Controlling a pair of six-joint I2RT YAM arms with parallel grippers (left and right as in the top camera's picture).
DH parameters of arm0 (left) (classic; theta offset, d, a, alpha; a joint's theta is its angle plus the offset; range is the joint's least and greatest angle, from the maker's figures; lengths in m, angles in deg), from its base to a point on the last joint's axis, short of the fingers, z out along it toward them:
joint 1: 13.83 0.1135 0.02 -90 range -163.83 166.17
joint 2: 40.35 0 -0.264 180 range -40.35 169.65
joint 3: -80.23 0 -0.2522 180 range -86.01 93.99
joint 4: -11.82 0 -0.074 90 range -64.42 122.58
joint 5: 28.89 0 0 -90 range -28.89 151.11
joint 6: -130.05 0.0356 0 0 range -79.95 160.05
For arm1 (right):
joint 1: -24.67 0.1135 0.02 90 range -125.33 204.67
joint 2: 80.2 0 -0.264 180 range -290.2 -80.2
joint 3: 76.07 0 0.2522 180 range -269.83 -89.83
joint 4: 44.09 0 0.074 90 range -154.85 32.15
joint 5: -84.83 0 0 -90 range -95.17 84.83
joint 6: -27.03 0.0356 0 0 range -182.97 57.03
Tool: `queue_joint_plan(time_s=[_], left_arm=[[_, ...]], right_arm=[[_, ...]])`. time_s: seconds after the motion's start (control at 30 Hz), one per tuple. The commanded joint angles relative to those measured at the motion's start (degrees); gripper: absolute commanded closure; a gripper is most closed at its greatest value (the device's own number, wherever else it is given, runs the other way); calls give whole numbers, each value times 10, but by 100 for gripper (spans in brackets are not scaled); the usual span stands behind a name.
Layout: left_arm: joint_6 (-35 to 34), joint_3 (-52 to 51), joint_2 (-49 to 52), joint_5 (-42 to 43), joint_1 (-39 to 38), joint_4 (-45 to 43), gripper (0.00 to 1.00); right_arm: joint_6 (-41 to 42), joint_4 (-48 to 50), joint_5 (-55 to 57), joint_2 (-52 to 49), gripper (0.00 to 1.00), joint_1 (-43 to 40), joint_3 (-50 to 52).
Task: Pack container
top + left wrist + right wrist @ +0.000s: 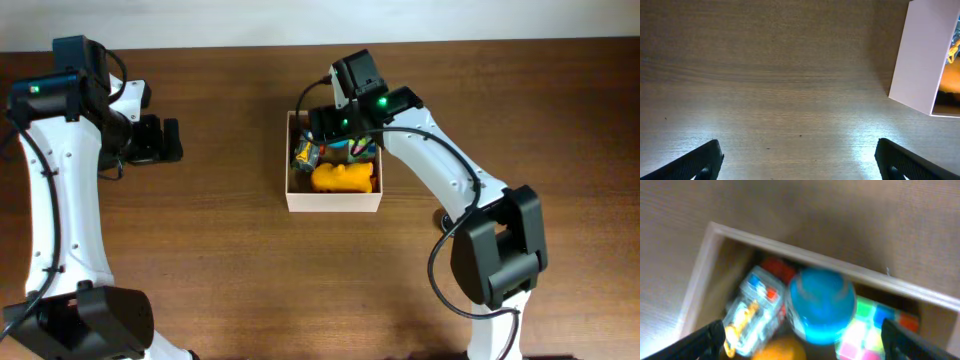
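Note:
The container (pixel 334 203) is a square box with white walls, at the table's middle. It holds a yellow toy (pixel 343 178), a clear packet (pixel 305 155), a blue ball (pixel 820 305) and a bright multicoloured cube (pixel 865 330). My right gripper (pixel 345 135) hovers over the box's far side. In the right wrist view the gripper (pixel 802 340) is wide open, with the blurred ball lying in the box below it. My left gripper (pixel 172 140) is open and empty over bare wood, well left of the box. The box's white wall (pixel 920 55) shows in the left wrist view.
The table is brown wood (pixel 200 260). A pale wall edge runs along the far side (pixel 300 20). The right arm's base (pixel 497 250) stands front right of the box, and the left arm's base (pixel 90 320) is at front left.

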Motion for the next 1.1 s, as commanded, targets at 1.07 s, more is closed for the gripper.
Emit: queue_joint_plan(time_s=[1.07], left_arm=[[-7, -3, -2, 4, 2, -1, 1]], right_arm=[[63, -128, -10, 219, 26, -287, 350]])
